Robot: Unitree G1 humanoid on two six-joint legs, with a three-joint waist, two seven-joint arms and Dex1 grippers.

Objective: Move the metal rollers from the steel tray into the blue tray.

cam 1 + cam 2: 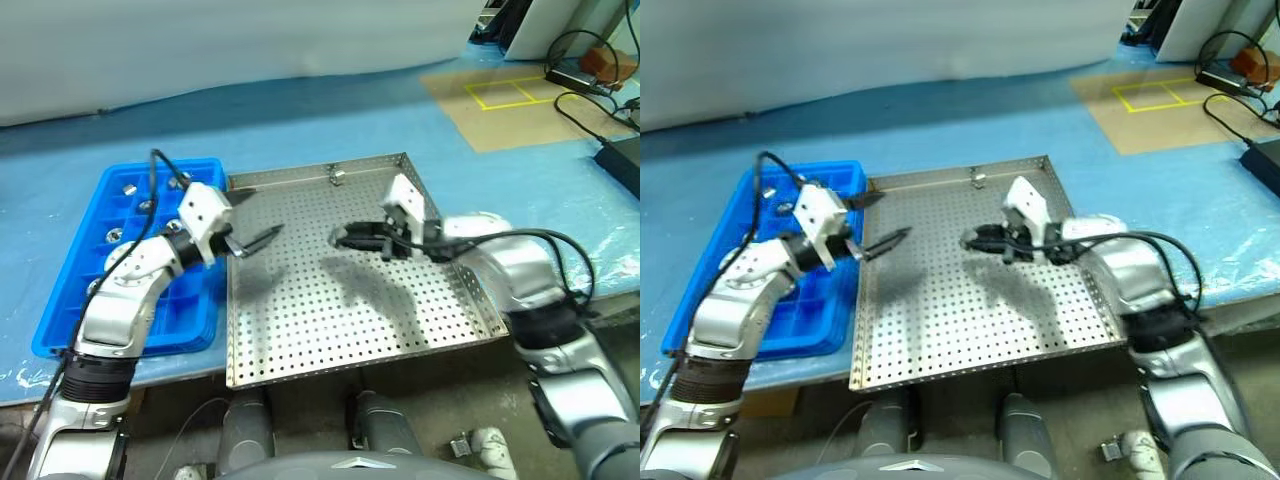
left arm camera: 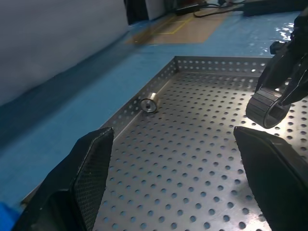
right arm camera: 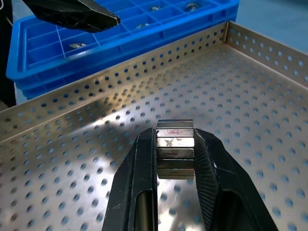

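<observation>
Right end effector (image 3: 175,154) is clamped on a metal roller (image 3: 175,144), held above the perforated floor of the steel tray (image 1: 330,330) near its middle, pointing toward the blue tray (image 1: 70,300). Left end effector (image 1: 258,240) stands with fingers wide apart and empty, at the steel tray's edge beside the blue tray. One more roller (image 2: 148,105) lies against the steel tray's far rim. Several rollers (image 1: 129,186) already sit in blue tray compartments. Both trays rest on the blue-covered counter (image 1: 300,130).

Judgement: carry step in hand. The next move calls for crossing the left rim and releasing over a vacant compartment, clear of the left end effector.
</observation>
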